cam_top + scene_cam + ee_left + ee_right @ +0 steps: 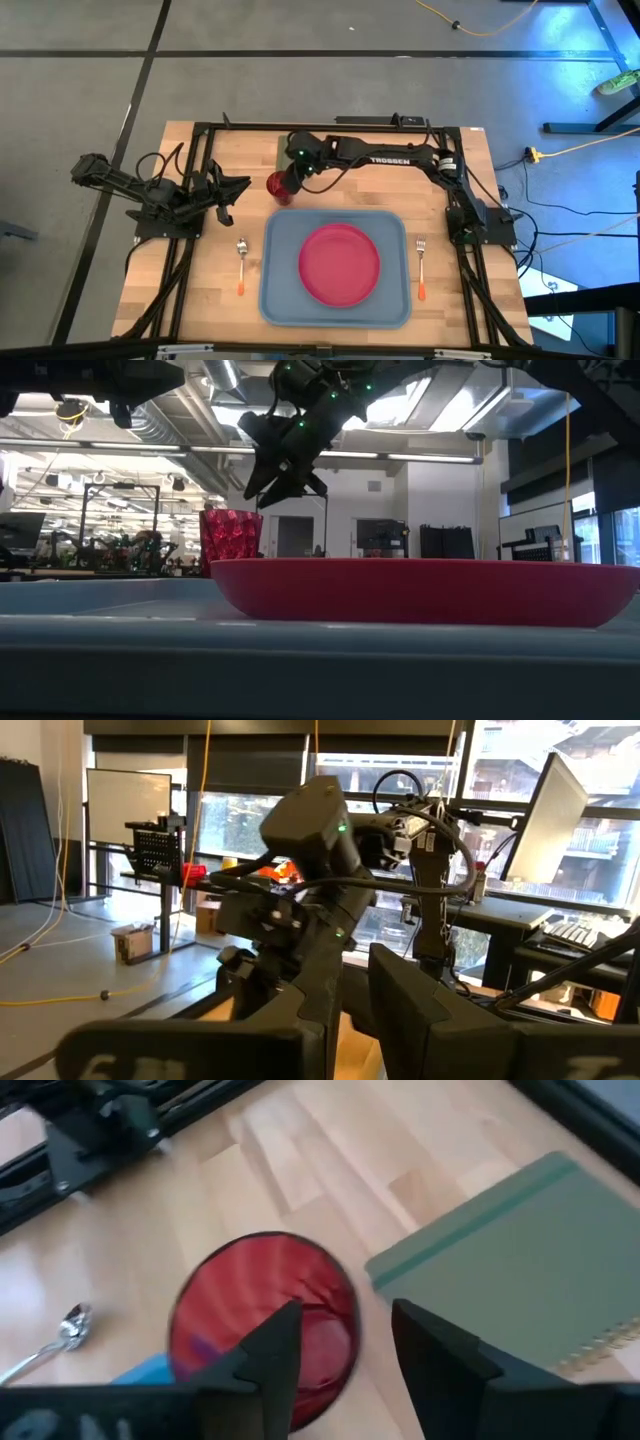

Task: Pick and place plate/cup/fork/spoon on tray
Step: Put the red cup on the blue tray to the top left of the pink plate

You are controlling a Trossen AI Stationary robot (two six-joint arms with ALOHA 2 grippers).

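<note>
The pink-red plate lies in the middle of the light-blue tray at the table's near side. The dark red cup stands upright on the wood just beyond the tray's far left corner. My right gripper hovers open just above the cup, with the part of its rim nearest the olive pad below the gap; in the low view it is above the cup's rim. The spoon lies left of the tray, the fork right of it. My left gripper waits nearly closed at the table's left.
An olive-green pad lies on the wood just beyond the cup, partly under my right arm. A black frame runs along the table's far edge and sides. The plate fills much of the tray's middle; bare tray floor shows around it.
</note>
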